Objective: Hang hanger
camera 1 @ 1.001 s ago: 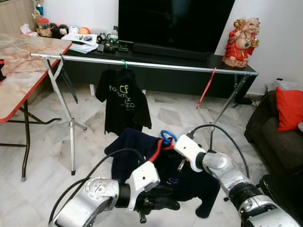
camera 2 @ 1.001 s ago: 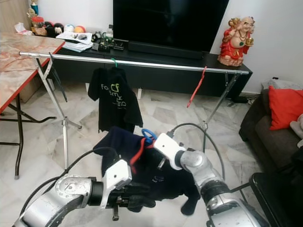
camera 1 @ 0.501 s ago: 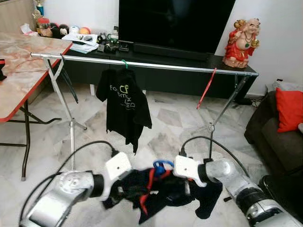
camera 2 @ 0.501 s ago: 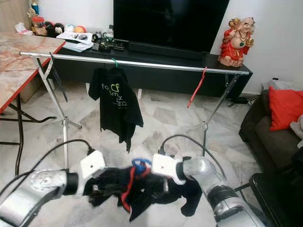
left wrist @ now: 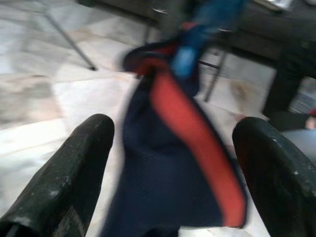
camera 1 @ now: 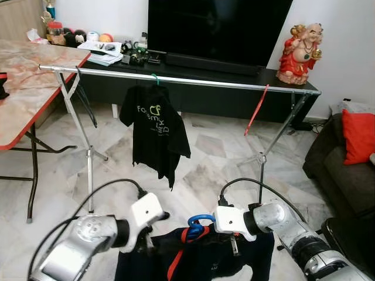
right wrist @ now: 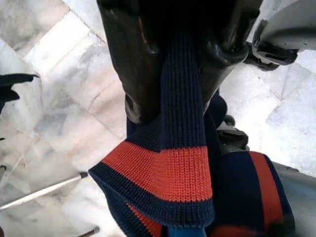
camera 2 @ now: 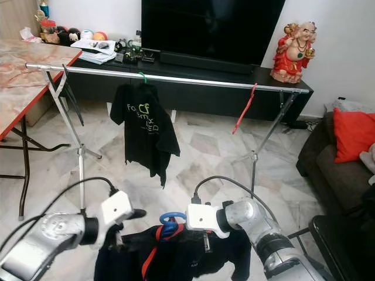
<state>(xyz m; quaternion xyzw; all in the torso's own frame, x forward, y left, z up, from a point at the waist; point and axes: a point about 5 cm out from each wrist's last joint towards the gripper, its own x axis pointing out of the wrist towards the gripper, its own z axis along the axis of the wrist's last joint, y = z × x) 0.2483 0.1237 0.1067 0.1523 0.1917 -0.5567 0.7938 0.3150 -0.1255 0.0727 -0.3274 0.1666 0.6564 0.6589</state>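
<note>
A navy garment [camera 1: 202, 260] with a red stripe hangs on a blue hanger [camera 1: 198, 222], held low over the marble floor. My right gripper [right wrist: 180, 74] is shut on the knit collar of the navy garment, just right of the hanger's hook. My left gripper [left wrist: 173, 133] is open, and the garment lies between and beyond its fingers [left wrist: 79, 163]. Behind, a long silver rail [camera 1: 193, 81] carries a black T-shirt [camera 1: 153, 132] on a green hanger and a bare red hanger [camera 1: 256, 109].
The rail's crossed legs [camera 1: 89, 158] stand on the floor left and right. A red-edged table [camera 1: 23, 99] is at the left. A black TV console [camera 1: 193, 93] with a red statue [camera 1: 300, 52] stands behind. A dark sofa with a red cushion [camera 1: 357, 134] is at the right.
Both arms have come down from a second ago. The garment, bunched between the grippers half a second ago, now hangs flatter and lower from the right gripper.
</note>
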